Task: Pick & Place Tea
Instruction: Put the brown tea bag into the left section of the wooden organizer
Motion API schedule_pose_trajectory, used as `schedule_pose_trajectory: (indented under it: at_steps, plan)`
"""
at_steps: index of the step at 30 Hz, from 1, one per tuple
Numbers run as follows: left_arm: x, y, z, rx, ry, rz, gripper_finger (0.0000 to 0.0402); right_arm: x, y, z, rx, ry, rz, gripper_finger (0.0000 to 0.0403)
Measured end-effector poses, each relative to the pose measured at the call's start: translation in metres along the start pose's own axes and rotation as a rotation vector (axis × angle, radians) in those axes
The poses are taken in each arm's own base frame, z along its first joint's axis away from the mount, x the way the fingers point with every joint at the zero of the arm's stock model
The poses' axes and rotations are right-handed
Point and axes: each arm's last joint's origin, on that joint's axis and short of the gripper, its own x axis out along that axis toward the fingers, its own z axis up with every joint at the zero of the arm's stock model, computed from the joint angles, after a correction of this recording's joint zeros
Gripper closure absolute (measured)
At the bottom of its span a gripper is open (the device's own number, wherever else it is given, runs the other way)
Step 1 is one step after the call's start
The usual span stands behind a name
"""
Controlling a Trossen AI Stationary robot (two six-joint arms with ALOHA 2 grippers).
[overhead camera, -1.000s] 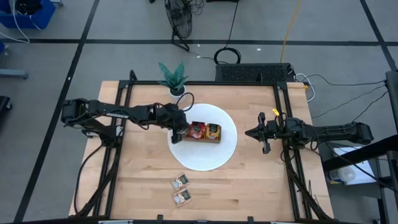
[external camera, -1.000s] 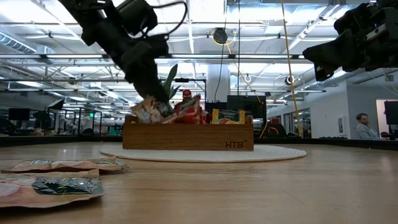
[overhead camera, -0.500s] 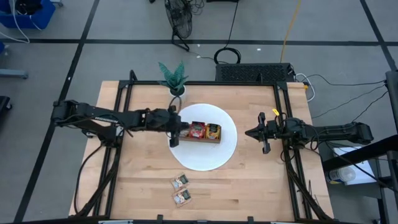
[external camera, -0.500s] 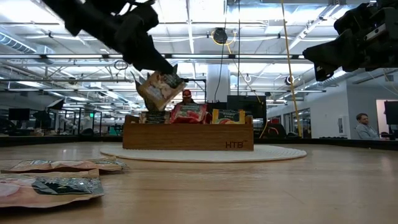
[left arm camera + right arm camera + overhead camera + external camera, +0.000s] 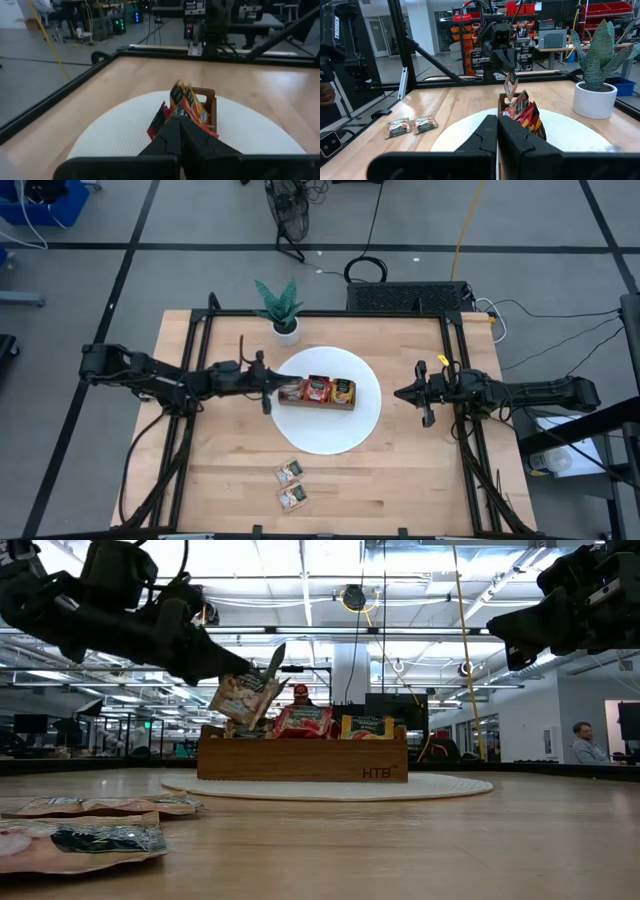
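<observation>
Here, the left gripper [image 5: 232, 668] is seen pinching a pale beige sachet [image 5: 243, 697], its dark fingers pressed on the packet's upper edge. The packet is held tilted in the air above the left end of the wooden tray [image 5: 300, 762], clear of the tray's rim in the low view; in the high view it is seen at that end of the tray [image 5: 316, 402], beside the left gripper [image 5: 268, 383]. The right gripper [image 5: 420, 393] is held off to the right of the round white mat [image 5: 365, 423], its fingers pressed together with nothing between them.

The tray is a low brown box of smooth wood with lettering on its front. Red sachets [image 5: 303, 720] and an orange-yellow sachet [image 5: 367, 727] are stood upright in it, flat and glossy. The mat is shown as finely woven in the left wrist view. Two more beige sachets [image 5: 292, 485] are laid flat on the pale wooden table [image 5: 420, 480], well apart from the mat. A potted plant [image 5: 281, 307] with pointed leaves is set at the table's far edge.
</observation>
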Motion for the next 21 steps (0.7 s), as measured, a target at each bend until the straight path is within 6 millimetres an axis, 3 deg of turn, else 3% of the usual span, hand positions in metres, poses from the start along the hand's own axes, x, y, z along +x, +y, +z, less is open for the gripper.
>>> schedule_pose_trajectory:
  at_steps: [21]
  plan:
    - [0.003, 0.001, -0.014, 0.008, 0.058, 0.034, 0.0401, 0.000, 0.000, 0.000, 0.000, 0.000, 0.000, 0.0399]
